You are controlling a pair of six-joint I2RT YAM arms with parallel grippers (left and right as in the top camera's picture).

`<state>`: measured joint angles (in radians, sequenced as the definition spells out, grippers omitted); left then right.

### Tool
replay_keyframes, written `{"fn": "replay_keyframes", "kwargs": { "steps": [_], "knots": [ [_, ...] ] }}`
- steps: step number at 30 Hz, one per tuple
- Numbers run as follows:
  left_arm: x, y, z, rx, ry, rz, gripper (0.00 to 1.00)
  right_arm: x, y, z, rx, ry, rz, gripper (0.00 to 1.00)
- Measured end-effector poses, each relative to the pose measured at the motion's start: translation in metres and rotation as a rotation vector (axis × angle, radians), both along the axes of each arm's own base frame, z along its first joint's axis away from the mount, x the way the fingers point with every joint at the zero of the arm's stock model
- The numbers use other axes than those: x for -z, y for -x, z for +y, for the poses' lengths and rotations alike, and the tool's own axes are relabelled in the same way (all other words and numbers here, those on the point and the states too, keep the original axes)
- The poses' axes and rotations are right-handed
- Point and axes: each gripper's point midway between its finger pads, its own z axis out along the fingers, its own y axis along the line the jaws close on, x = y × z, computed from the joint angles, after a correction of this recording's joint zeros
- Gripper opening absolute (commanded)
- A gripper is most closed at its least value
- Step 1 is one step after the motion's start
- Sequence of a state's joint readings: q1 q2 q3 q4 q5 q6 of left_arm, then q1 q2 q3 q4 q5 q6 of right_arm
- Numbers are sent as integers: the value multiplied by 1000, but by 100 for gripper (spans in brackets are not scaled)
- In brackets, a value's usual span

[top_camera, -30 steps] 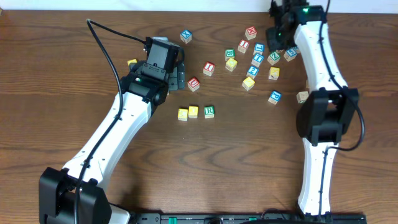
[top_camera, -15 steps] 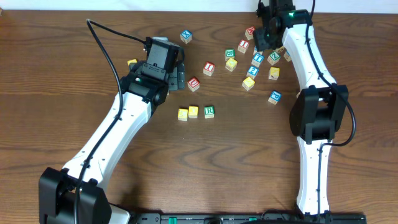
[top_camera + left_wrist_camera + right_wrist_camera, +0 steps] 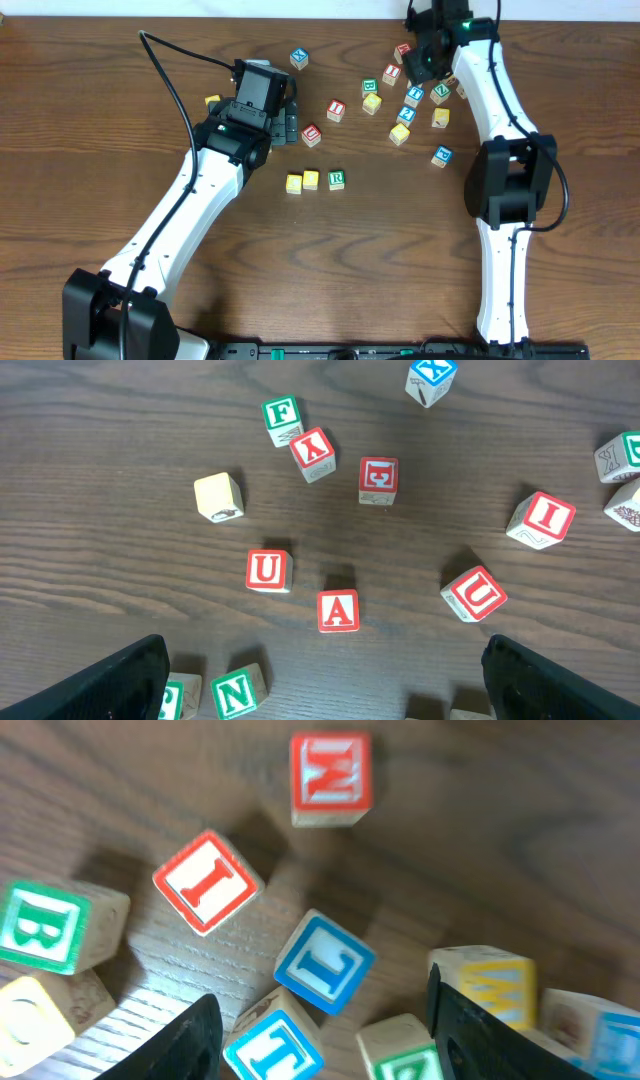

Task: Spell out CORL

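Blue L cube (image 3: 325, 963) sits below the fingers of the right gripper (image 3: 322, 1015)!
Jaws apart, gripping nothing, the L resting on the tabletop (image 3: 400, 260). The left gripper (image 3: 322, 660) gapes wide, empty. Mid-table, a yellow cube (image 3: 294, 183), another yellow cube (image 3: 311, 179) and the green R cube (image 3: 337, 179) line up.

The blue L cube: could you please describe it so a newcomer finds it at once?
Find the right gripper. In its wrist view, the blue L cube sits midway between the open fingers, turned cornerwise. The blue T cube just below it shares its colour; only the letter differs.
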<state>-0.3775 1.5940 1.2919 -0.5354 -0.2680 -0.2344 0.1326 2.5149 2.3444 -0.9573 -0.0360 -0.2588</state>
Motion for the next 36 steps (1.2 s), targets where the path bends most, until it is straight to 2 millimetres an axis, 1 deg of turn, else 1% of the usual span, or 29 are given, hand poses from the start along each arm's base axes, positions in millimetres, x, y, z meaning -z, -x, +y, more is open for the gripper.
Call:
{"fn": "replay_keyframes", "kwargs": {
  "steps": [3, 6, 9, 12, 15, 18, 28, 36],
  "knots": [
    [0, 0, 0, 0, 0, 0, 98, 25, 7, 3, -48, 3, 55, 59],
    [0, 0, 0, 0, 0, 0, 98, 36, 9, 4, -73, 6, 74, 60],
    [0, 0, 0, 0, 0, 0, 98, 36, 9, 2, -78, 3, 76, 60],
    [0, 0, 0, 0, 0, 0, 98, 37, 8, -6, -69, 0, 79, 59],
    [0, 0, 0, 0, 0, 0, 98, 37, 7, -19, -52, 3, 79, 59],
    [0, 0, 0, 0, 0, 0, 98, 37, 6, -25, -46, 0, 79, 59],
    [0, 0, 0, 0, 0, 0, 98, 34, 2, -16, -65, -20, 55, 61],
    [0, 0, 0, 0, 0, 0, 98, 30, -4, 2, -101, -55, 20, 63]
  ]
}}
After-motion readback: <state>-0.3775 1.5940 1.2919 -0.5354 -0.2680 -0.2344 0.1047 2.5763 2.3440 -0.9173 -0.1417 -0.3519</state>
